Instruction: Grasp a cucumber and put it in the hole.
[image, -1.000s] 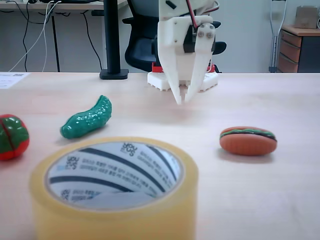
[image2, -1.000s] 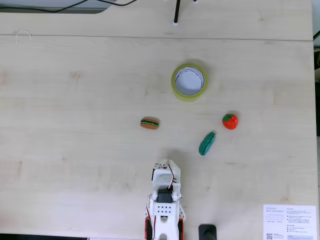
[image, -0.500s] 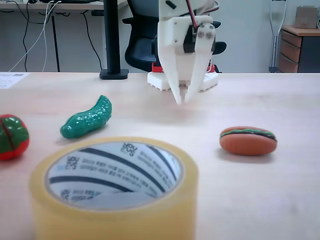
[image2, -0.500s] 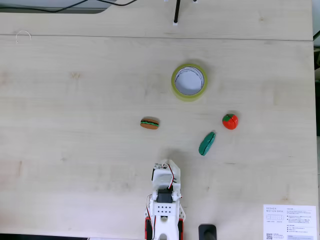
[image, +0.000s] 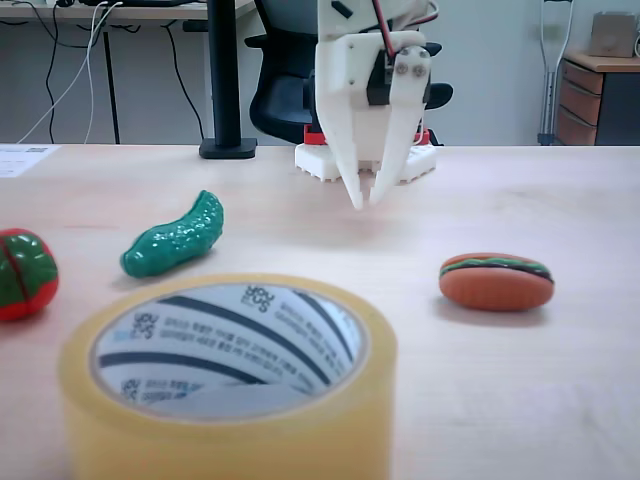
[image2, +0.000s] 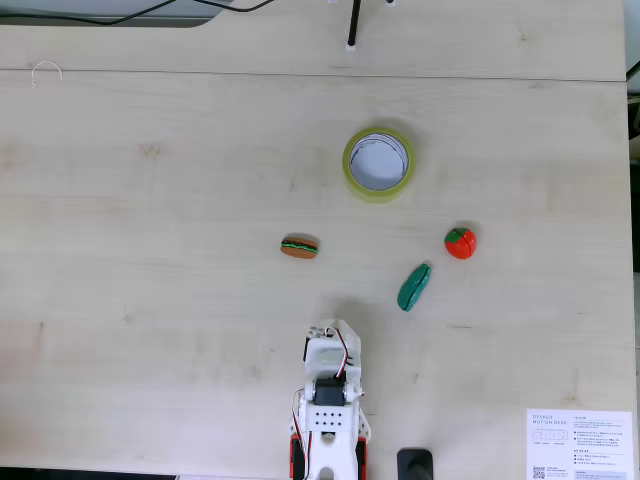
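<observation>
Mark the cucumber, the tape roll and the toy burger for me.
cucumber (image2: 413, 287), a fixed view from above, middle of its body.
tape roll (image2: 349, 172), the same view, yellow rim at its left.
toy burger (image: 496, 282), a low fixed view, lower bun.

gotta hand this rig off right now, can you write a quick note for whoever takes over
Gripper: empty, jaws nearly closed, tips pointing down above the table, near the arm's base.
Cucumber: lying on the table, untouched; in the top-down fixed view it is to the right of the gripper, beside the red-and-green toy.
Hole: centre of the tape roll, nothing in it, beyond the cucumber.
Toy burger: a distractor, leave it.
Done: nothing yet.
Left: open the jaws, reach, grasp the cucumber, carry it, drop it in the hole.
</observation>
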